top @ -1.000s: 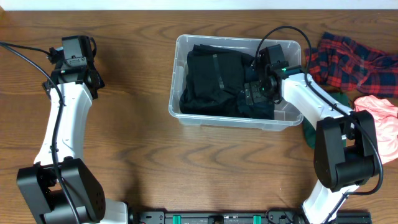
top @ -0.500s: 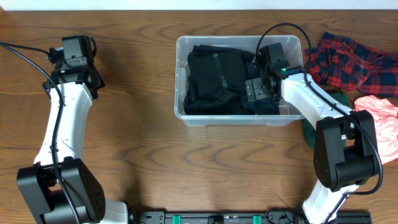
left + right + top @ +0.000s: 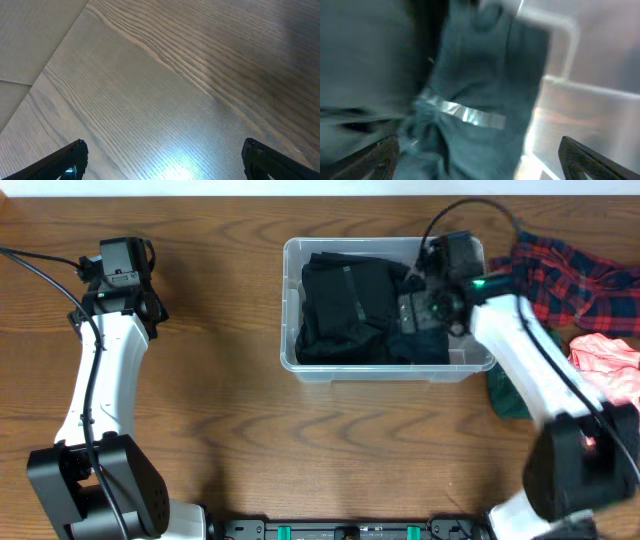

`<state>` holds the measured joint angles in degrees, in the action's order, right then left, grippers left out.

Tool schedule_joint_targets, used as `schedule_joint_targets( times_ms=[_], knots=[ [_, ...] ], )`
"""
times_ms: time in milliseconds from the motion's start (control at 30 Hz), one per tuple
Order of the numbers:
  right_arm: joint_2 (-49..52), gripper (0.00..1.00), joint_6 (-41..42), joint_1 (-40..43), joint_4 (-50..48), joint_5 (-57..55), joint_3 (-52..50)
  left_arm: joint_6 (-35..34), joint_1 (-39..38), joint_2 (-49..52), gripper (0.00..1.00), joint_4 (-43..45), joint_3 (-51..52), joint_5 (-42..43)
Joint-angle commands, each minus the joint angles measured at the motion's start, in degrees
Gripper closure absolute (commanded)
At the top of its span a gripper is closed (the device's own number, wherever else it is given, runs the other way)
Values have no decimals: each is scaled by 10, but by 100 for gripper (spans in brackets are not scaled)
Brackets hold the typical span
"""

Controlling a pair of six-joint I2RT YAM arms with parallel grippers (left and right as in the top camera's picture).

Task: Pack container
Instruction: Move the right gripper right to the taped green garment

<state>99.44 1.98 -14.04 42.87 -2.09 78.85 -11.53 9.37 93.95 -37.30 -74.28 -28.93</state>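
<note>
Container [image 3: 380, 371], a clear plastic tub, sits on the bench [image 3: 240, 450] toward the back edge, a little right of the middle, with its long sides running along that edge. Black clothes [image 3: 345, 310] fill most of it, folded and bunched up to about the rim.

The right gripper [image 3: 425, 312] is over the right end of the tub; the overhead view is blurred there, so contact with the black cloth cannot be told. In the right wrist view the two fingertips show only at the lower corners, so the jaws stand wide apart with nothing pinched between them. Below them lies dark fabric with a shiny strip [image 3: 465, 113] and the pale wall of the tub.

The left gripper [image 3: 162, 161] is well away, near the back left corner of the bench. Its jaws are also spread wide, with only bare wood between them.

Near the back right corner lies a red checked cloth [image 3: 570, 275]. A pink cloth [image 3: 610, 365] sits at the right edge, and a dark green cloth [image 3: 508, 395] lies just beside the tub's front right corner.
</note>
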Motion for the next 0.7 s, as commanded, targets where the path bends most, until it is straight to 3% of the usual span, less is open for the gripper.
schedule_joint_targets(
  times_ms=[0,233,467,667],
  knots=[
    [-64,1,26,25,14,1,18,6,2,-7,2,-2,-8,-9],
    [-93,1,117,167,83,0,16,6,2,-7,2,-2,-8,-9],
    [-68,1,139,309,123,0,-3,6,2,-7,2,-2,-8,-9],
    [-49,1,162,372,103,13,-61,6,2,-7,2,-2,-8,-9]
  ],
)
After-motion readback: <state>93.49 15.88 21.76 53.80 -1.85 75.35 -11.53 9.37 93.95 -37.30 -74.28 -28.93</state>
